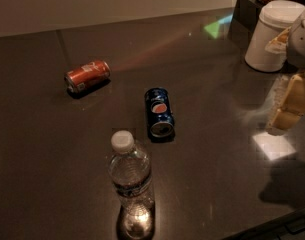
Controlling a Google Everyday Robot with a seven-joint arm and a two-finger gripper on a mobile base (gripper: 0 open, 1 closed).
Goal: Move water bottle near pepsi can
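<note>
The water bottle [131,181] stands upright near the front of the dark table, clear with a white cap and a dark label band. The pepsi can [159,112], dark blue with the round logo, lies on its side just behind and to the right of the bottle, its silver end facing the front. My gripper [288,104] is at the right edge of the view, above the table, well to the right of both the can and the bottle and touching neither.
A red-orange can [87,75] lies on its side at the back left. A white lidded container [268,34] stands at the back right, with a dark box [243,10] behind it. The table's front edge [272,224] runs across the lower right corner.
</note>
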